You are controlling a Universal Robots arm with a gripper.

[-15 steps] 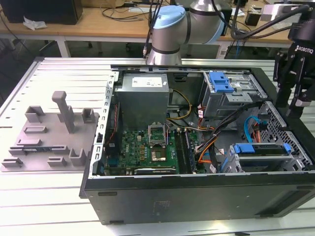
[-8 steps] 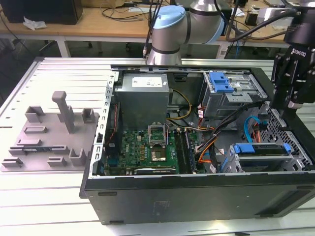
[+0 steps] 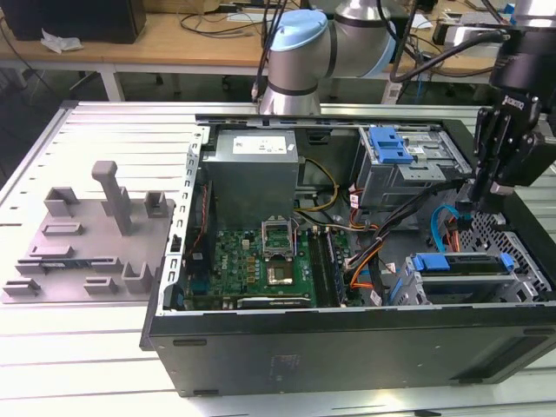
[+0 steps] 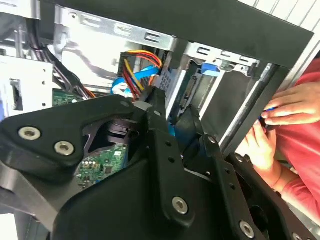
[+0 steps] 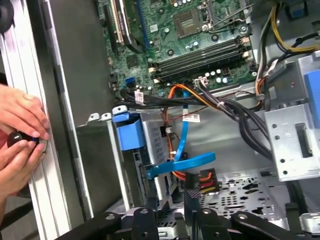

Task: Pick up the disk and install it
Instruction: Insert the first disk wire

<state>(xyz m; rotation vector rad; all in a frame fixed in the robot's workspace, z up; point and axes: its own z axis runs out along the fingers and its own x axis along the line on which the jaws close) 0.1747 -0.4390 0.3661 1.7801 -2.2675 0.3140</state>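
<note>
The disk [image 3: 462, 266] stands on edge in the lower drive cage at the front corner of the open computer case [image 3: 347, 347], on the exterior view's right. Its blue carrier rails show along its top edge. My gripper [image 3: 476, 208] hangs above and just behind that cage, over the perforated case floor. In the first wrist view the gripper [image 5: 170, 200] stands open with a narrow gap and nothing between its fingers. A loose blue data cable [image 5: 182, 162] crosses just beyond the fingertips. In the second wrist view the gripper [image 4: 175, 117] points into the case near the cage.
Bundles of orange, red and black cables [image 5: 210, 107] run between the motherboard [image 3: 261, 261] and the cages. An upper drive bay with a blue latch [image 3: 388, 143] stands behind. A grey fixture with upright posts [image 3: 87, 234] sits beside the case. A person's hands [image 5: 20, 120] hold a small dark object at the table edge.
</note>
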